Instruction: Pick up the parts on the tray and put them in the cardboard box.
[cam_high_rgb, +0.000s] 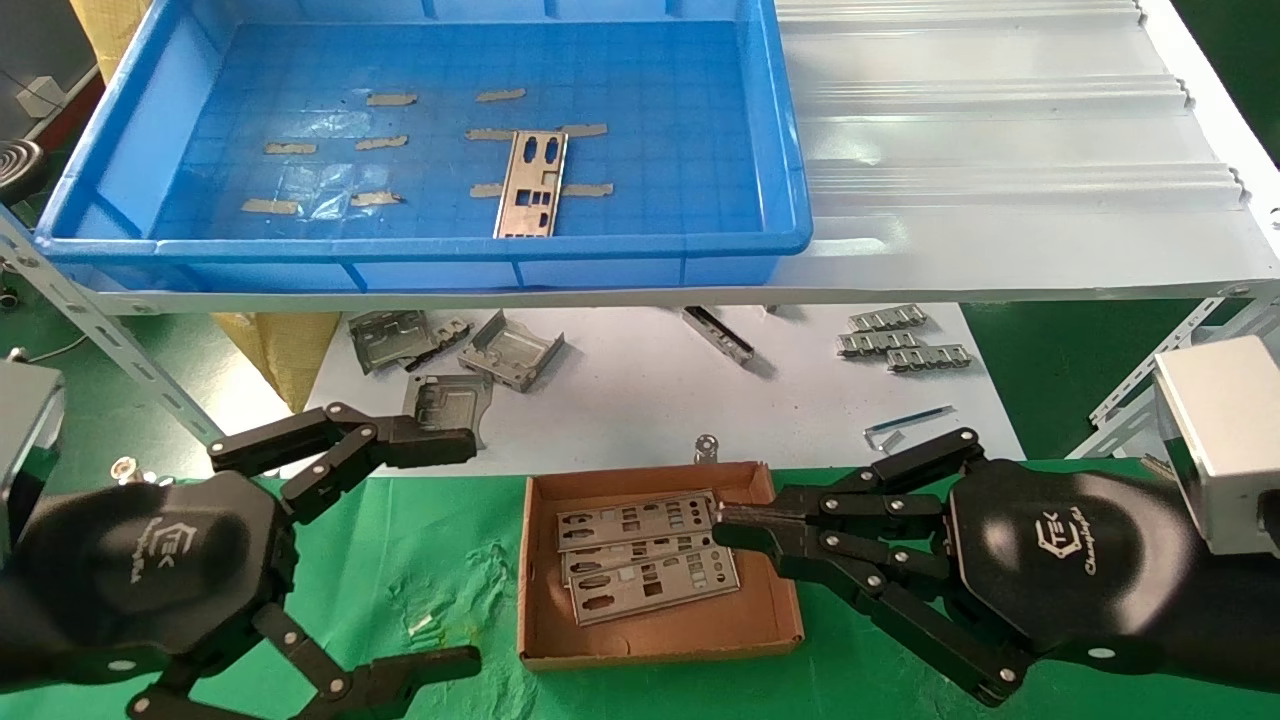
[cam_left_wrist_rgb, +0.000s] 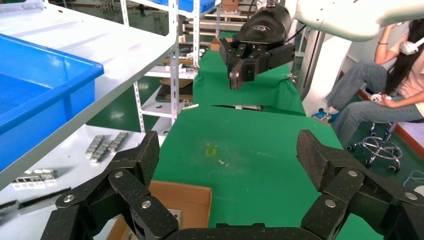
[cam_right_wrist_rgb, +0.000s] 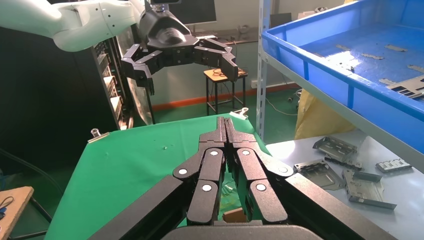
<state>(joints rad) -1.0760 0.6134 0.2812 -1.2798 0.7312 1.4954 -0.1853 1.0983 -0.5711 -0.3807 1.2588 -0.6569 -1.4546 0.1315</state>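
Note:
One silver plate lies on the floor of the blue tray on the shelf; it also shows in the right wrist view. A few silver plates lie stacked in the cardboard box on the green cloth. My right gripper is shut with nothing between its fingers. Its tip is over the box's right part, at the edge of the stacked plates. My left gripper is open and empty, just left of the box above the green cloth.
Bent grey brackets and ridged silver clips lie on the white sheet under the shelf. A slotted shelf post slants down at the left. A white corrugated sheet covers the shelf right of the tray.

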